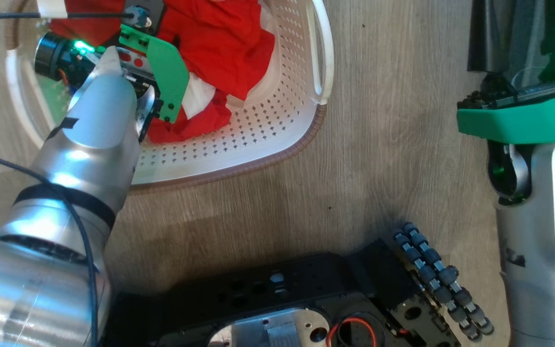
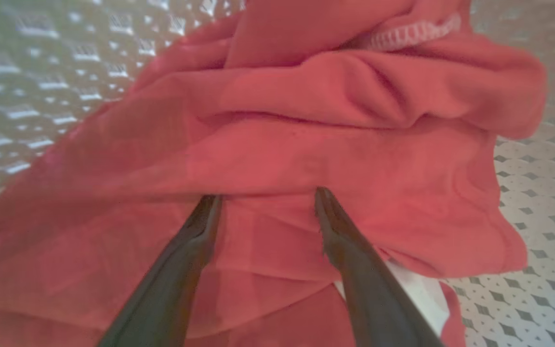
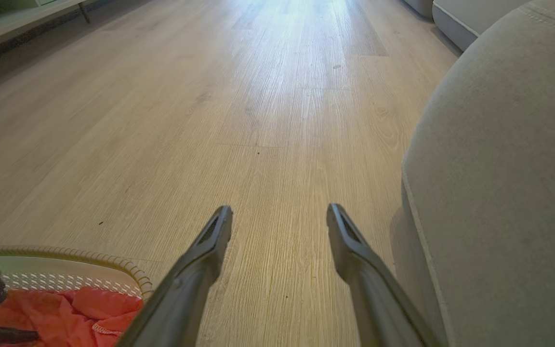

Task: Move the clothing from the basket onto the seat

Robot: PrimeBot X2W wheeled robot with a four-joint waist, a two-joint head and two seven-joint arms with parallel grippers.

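I count one perforated cream basket (image 1: 258, 125), one crumpled red clothing (image 2: 306, 144) heap, one rounded grey seat (image 3: 499, 168). My left gripper (image 2: 266, 194) and right gripper (image 3: 280, 208) gape wide, empty.

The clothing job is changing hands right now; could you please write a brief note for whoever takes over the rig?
Left gripper: open, down inside the basket, tips at the red clothing, nothing gripped.
Right gripper: open, empty, over the floor beside the seat.
Done: no transfer visible; the clothing lies in the basket.
To do: close on the fabric, lift it out, carry it to the seat, release; repeat if more remains.
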